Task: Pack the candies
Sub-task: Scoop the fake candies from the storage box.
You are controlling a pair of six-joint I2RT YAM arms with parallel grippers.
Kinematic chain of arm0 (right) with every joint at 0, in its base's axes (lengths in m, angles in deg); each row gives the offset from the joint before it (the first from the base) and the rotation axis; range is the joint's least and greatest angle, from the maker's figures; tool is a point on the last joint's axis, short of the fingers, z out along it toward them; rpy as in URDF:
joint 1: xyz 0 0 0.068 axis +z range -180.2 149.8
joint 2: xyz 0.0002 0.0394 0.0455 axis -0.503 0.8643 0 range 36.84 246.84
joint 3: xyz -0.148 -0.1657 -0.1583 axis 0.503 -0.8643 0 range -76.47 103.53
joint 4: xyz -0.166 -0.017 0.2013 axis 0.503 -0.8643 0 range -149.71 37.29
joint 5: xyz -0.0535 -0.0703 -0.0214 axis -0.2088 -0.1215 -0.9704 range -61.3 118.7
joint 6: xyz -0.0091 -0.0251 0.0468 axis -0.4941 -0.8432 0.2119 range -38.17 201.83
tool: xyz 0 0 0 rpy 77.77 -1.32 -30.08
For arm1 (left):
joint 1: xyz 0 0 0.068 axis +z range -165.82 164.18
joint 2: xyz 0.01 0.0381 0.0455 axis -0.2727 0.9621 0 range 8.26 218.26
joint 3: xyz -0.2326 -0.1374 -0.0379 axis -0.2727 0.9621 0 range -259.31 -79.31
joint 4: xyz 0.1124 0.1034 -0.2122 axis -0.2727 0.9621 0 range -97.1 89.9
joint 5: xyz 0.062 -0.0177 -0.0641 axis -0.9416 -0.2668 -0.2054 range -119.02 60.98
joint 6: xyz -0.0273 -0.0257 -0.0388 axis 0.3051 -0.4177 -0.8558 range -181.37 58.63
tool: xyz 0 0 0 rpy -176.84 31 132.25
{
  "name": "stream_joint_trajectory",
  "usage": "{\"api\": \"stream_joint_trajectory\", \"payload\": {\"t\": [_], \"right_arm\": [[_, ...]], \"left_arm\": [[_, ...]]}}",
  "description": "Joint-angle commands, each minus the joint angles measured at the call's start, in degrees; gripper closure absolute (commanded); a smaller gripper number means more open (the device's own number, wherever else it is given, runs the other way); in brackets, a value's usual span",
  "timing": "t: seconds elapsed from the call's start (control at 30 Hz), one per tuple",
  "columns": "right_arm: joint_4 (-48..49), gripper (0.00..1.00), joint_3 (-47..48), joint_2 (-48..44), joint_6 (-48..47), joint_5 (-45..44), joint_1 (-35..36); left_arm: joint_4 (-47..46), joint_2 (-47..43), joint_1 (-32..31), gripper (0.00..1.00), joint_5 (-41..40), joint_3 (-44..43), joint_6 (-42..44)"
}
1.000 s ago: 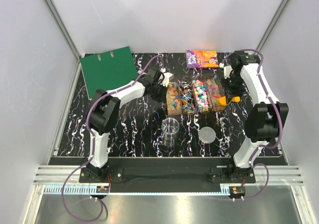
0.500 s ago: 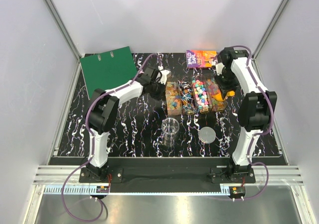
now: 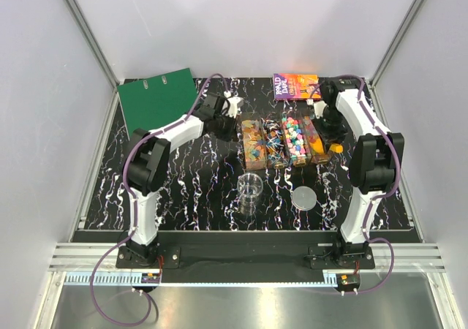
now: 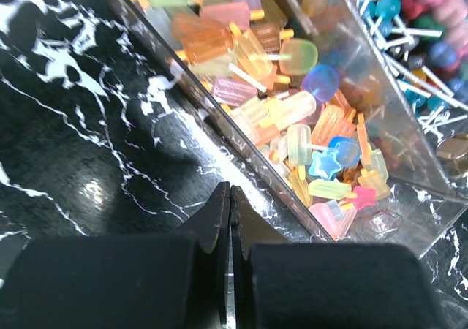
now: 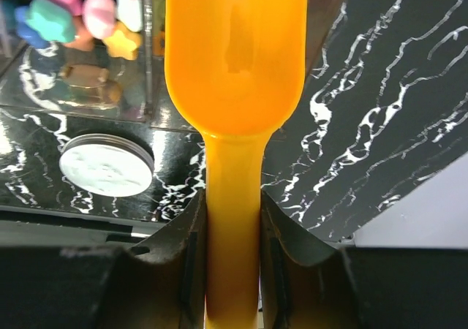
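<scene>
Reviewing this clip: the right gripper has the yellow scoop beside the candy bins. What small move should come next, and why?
Probably tip the scoop down into the nearest candies to take a load. Its bowl looks empty, the right gripper is clamped on its handle, and the clear cup looks empty too.

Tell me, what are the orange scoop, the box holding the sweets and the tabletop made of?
The scoop looks like smooth, glossy plastic: slightly translucent, with soft highlights. The candy box seems clear acrylic or similar: the candies show through its shiny wall. The tabletop is glossy black with white marble veins, possibly a printed film.
</scene>
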Motion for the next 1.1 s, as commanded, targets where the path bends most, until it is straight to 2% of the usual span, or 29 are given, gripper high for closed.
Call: {"api": "stream_joint_trajectory", "payload": {"t": [0.0, 0.5, 0.83, 1.07], "right_arm": [[-18.1, 1.00, 2.3, 1.1, -0.7, 5.4, 0.5], [-17.6, 1.00, 8.1, 10.7, 0.7, 9.3, 0.0], [-16.2, 1.00, 11.3, 13.9, 2.7, 10.4, -1.5], [-13.8, 1.00, 17.2, 17.8, 3.8, 11.5, -1.9]], "left_arm": [[-2.2, -1.8, 0.2, 1.00, 1.8, -3.8, -0.3], [-1.5, -1.9, 1.7, 1.00, 2.9, -2.9, -0.7], [-0.7, -2.0, 2.2, 1.00, 2.9, -2.9, -1.0], [0.5, -2.6, 2.1, 1.00, 2.6, -2.5, -1.3]]}}
